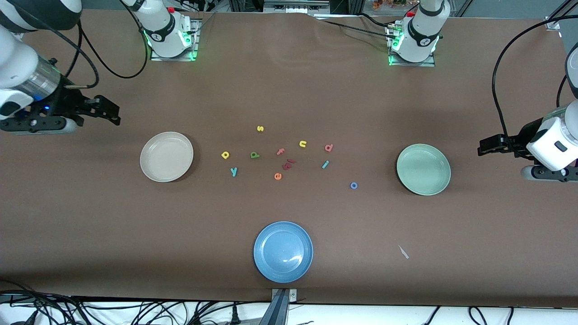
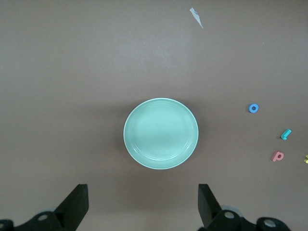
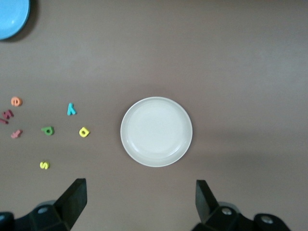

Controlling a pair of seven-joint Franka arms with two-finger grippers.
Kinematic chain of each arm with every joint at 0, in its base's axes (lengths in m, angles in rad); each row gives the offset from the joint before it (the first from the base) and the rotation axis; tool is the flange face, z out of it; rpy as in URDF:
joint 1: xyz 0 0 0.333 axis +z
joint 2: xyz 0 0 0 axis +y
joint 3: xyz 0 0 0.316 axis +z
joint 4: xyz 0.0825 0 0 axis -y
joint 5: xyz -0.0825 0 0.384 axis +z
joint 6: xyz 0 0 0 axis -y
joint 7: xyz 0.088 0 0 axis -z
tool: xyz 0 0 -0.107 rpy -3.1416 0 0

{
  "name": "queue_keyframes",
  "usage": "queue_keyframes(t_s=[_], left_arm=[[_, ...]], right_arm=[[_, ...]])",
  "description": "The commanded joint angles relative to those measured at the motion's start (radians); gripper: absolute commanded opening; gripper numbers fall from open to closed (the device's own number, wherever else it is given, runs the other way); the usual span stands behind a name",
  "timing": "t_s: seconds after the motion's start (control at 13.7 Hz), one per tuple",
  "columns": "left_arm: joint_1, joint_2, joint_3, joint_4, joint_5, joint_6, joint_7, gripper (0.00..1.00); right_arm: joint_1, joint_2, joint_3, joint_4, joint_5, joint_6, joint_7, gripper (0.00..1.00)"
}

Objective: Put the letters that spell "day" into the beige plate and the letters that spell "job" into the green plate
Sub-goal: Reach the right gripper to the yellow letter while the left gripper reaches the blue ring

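Note:
The empty beige plate (image 1: pixel 166 156) (image 3: pixel 156 131) lies toward the right arm's end of the table. The empty green plate (image 1: pixel 423 169) (image 2: pixel 160 133) lies toward the left arm's end. Between them lie the yellow "a" (image 1: pixel 225 155) (image 3: pixel 84 132), green "d" (image 1: pixel 254 155) (image 3: pixel 47 130), teal "y" (image 1: pixel 234 171) (image 3: pixel 71 109), pinkish-red "b" (image 1: pixel 328 147) (image 2: pixel 277 156), teal "j" (image 1: pixel 325 164) (image 2: pixel 286 134) and blue "o" (image 1: pixel 354 185) (image 2: pixel 253 108). My right gripper (image 1: pixel 108 112) (image 3: pixel 140 187) hangs open over bare table beside the beige plate. My left gripper (image 1: pixel 482 148) (image 2: pixel 143 192) hangs open beside the green plate.
A blue plate (image 1: pixel 283 251) (image 3: pixel 12 17) sits nearest the front camera. Among the letters lie a yellow "s" (image 1: pixel 260 128), yellow "u" (image 1: pixel 303 144), pink "f" (image 1: pixel 281 151), dark red pieces (image 1: pixel 288 164) and orange "e" (image 1: pixel 277 176). A white scrap (image 1: pixel 403 252) lies near the front edge.

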Motion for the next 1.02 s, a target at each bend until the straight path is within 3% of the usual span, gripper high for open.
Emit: queue_keyframes(t_s=[0.0,0.22,0.44,0.73,0.95], left_arm=[[-0.011,0.012,-0.002,0.003,-0.030,-0.009,-0.010,1.00],[-0.066,0.027,-0.002,0.005,-0.073,-0.007,-0.212,1.00],[-0.137,0.125,-0.002,0.025,-0.171,0.018,-0.496,1.00],[-0.272,0.277,-0.002,0.026,-0.171,0.261,-0.816,1.00],[-0.330,0.381,-0.001,0.026,-0.168,0.397,-0.970,1.00]], right_arm=[[0.055,0.069,0.002,0.015,-0.018,-0.036,0.008,1.00],[0.152,0.179,0.002,0.010,-0.016,-0.002,0.007,1.00],[0.195,0.259,0.004,-0.071,-0.011,0.207,0.011,1.00],[0.243,0.322,0.004,-0.210,-0.008,0.485,0.075,0.99],[0.292,0.397,0.002,-0.217,-0.008,0.587,0.257,0.87]])
